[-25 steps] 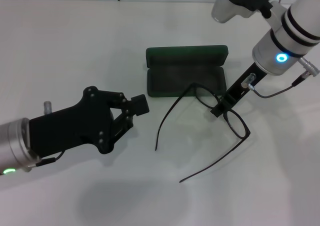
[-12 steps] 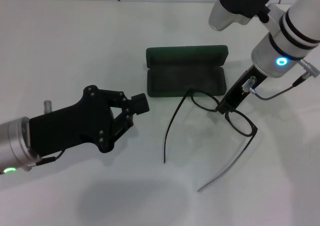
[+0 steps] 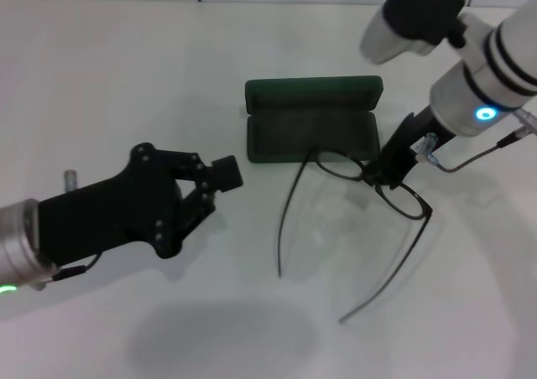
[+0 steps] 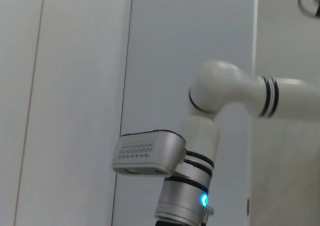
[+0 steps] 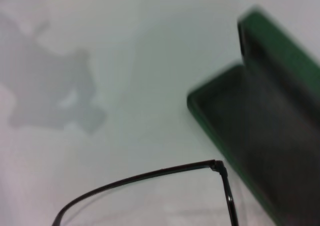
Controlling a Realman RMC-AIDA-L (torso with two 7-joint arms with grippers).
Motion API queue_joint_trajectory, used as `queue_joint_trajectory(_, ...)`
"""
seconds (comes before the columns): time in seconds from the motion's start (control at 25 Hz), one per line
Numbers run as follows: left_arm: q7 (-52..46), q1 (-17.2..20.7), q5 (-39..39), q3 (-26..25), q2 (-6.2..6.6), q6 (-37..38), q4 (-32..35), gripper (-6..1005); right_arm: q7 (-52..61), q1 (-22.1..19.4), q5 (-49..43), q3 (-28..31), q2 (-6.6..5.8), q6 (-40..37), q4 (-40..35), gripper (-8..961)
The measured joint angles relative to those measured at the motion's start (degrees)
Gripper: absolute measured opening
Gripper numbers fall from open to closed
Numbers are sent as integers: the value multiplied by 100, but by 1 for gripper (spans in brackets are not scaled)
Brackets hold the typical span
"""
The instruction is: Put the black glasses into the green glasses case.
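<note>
The green glasses case [image 3: 312, 91] lies open on the white table, lid standing at the back, dark lining up. My right gripper [image 3: 388, 171] is shut on the black glasses [image 3: 426, 215] at the bridge and holds them tilted just right of and in front of the case. One lens overlaps the case's front right corner and the temple arms are spread toward me. The right wrist view shows one temple arm [image 5: 150, 174] beside the case [image 5: 280, 136]. My left gripper [image 3: 220, 174] hovers shut and empty, left of the case.
The white table [image 3: 126, 77] spreads around the case, with a wall seam at the back. The left wrist view shows only my right arm [image 4: 200, 136] against a grey wall. The arms cast a shadow on the table near me [image 3: 226, 337].
My right gripper has risen slightly and turned the glasses, so the temple arms swung to point more toward me. My left gripper has risen a little.
</note>
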Motion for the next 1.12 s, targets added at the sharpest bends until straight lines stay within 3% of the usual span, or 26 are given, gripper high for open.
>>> queue_joint_trajectory(0.2,0,-35,-28,-458,-14,396,-229,29,-732,-920,604,646,-9,-195,-880,54)
queue_joint_trajectory(0.24,0,-46,-32,-562,-26,476,-260,29,-732,-920,604,646,-9,-195,-880,54)
queue_joint_trajectory(0.28,0,-48,-39,-610,-33,524,-269,29,-1257,-1324,1137,981,-14,-370,-1109,54)
queue_joint_trajectory(0.56,-59,-250,-212,-663,-128,794,-298,29,-2481,-2156,2237,1657,13,-802,-1199,54)
queue_joint_trajectory(0.8,-62,-729,-174,-631,-142,1092,-667,28,-3477,-2512,3181,1703,17,-755,-825,54)
queue_joint_trajectory(1.12,-61,-1121,78,-490,-160,1158,-923,28,-4466,-2628,4155,1838,-1,-909,-351,54)
